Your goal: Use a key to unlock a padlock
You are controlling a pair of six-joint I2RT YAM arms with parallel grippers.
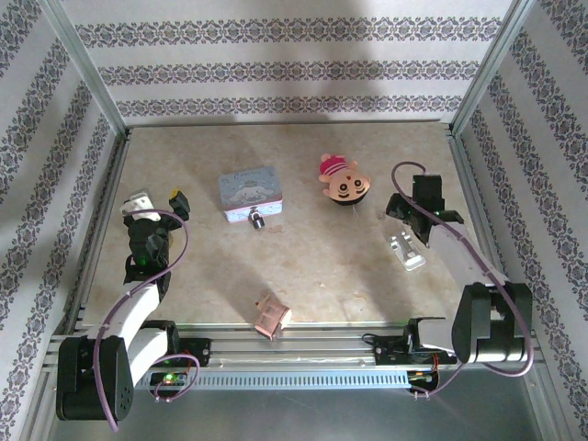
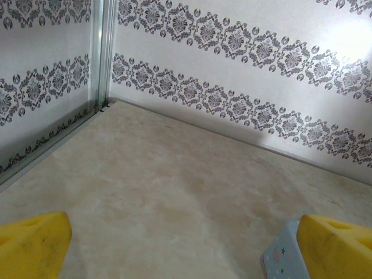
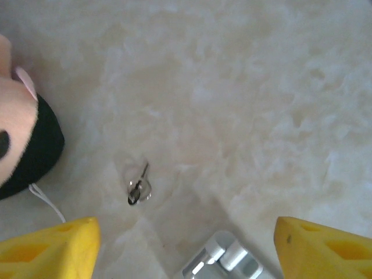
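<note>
The tiny dark padlock [image 1: 257, 220] with a silvery part hangs from the clasp on the front of the pale-blue tin [image 1: 251, 191]. The small key [image 3: 138, 186] on its ring lies flat on the table ahead of my right gripper [image 3: 186, 250], left of its midline. That gripper is open, its yellow fingertips [image 3: 49, 247] wide apart and holding nothing. In the top view the right gripper [image 1: 413, 209] hovers at the right. My left gripper [image 1: 158, 202] stands open at the far left, empty, with the tin's corner [image 2: 282, 258] beside its right fingertip [image 2: 337, 247].
A round plush toy [image 1: 344, 181] lies behind the key, its edge at the left of the right wrist view [image 3: 23, 139]. A silver metal piece [image 1: 407, 250] sits under the right gripper. A pinkish-copper boxy object [image 1: 272, 315] rests near the front edge. Patterned walls enclose the table.
</note>
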